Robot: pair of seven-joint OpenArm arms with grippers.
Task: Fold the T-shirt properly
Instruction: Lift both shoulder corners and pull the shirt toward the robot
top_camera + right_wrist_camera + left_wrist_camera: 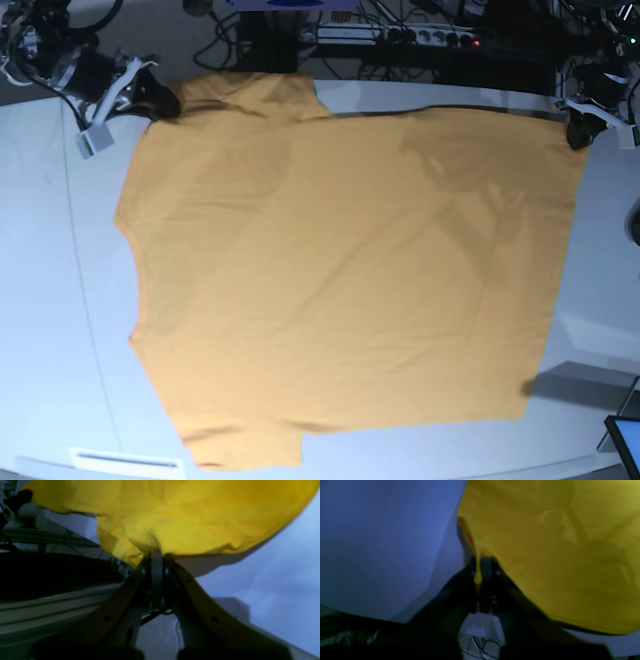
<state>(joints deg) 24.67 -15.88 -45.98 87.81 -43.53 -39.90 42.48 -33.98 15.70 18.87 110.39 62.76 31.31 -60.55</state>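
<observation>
Both hands (pixel 478 576) (pixel 156 557) pinch T-shirt (pixel 340 270) corners.

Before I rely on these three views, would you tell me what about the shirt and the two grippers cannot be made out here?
- Left gripper: left wrist view is dark and blurred; fingertip detail is lost, only T-shirt cloth pinched between them shows.
- Right gripper: in the right wrist view, bunched cloth hides the fingertips.
- Table under the shirt: hidden by the cloth.
</observation>
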